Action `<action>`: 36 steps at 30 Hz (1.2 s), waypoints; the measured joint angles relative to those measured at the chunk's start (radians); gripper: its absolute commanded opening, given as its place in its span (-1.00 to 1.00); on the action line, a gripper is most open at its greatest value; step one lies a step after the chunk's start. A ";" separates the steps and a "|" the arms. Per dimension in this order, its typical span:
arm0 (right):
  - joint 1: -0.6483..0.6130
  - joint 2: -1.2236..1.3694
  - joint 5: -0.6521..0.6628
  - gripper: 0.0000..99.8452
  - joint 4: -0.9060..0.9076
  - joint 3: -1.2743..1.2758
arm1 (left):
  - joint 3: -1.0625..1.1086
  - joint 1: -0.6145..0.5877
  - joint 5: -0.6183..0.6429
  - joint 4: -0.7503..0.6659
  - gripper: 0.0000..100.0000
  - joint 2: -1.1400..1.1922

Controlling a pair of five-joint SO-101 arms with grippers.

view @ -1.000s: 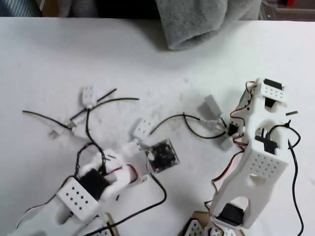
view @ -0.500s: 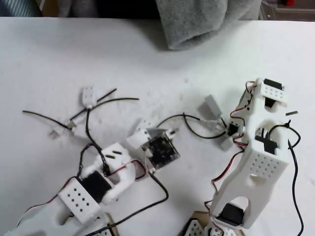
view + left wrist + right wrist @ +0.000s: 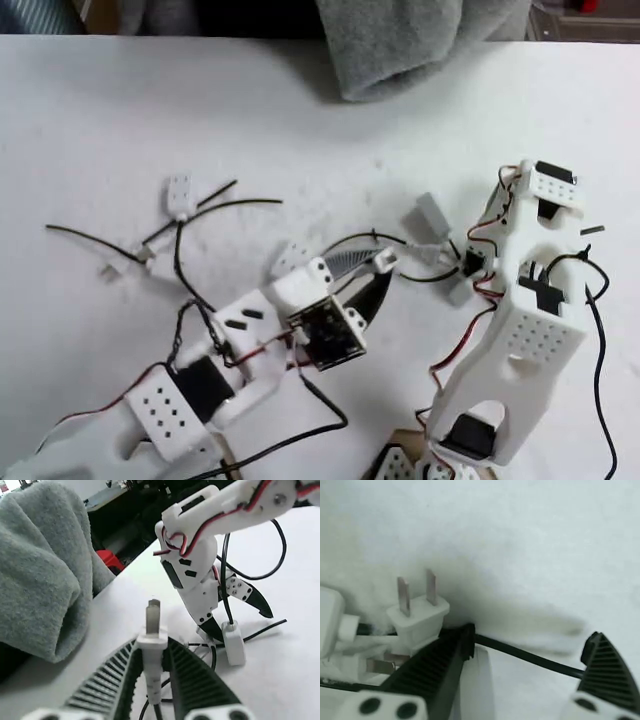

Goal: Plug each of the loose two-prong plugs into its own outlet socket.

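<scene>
Gripping: the left gripper (image 3: 152, 644) is clenched on a plug (image 3: 152, 666), which is pinched between two black fingers (image 3: 192, 680) with ribbed inner faces.
Plug: white moulded plastic, a narrow body under a wider collar. A flat grey metal prong juts past the fingertips toward the right arm (image 3: 200, 580), and a thin black lead trails back between the fingers.
Left arm: (image 3: 165, 405) a white printed shell with rows of round holes and looped red and black wires. In the high view it lies over part of the black leads.
Right gripper: (image 3: 531, 636) released, with its jaws wide apart low over the worktop (image 3: 530, 540). It has the same black ribbed build.
Cable: (image 3: 525, 655) thin, black and round. It lies on the worktop across the gap between the right jaws.
Second plug: (image 3: 418, 617) white and squat, with two flat metal prongs side by side. It sits just beside one right finger, outside the gap.
White block: (image 3: 290, 258) small, square-edged and dotted with holes, just beside the left gripper.
Grey block: (image 3: 432, 212) boxy, near the right arm.
Socket: (image 3: 180, 190) a white oblong with small holes, well apart from both grippers, with black leads fanning from it.
Worktop surface: white and matte.
Cloth: (image 3: 400, 45) grey, soft and fuzzy, bunched at the far edge.
</scene>
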 measured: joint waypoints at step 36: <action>-0.328 -0.763 -0.002 -0.31 0.218 -0.543 | 0.186 -0.137 0.129 0.167 -0.96 -0.697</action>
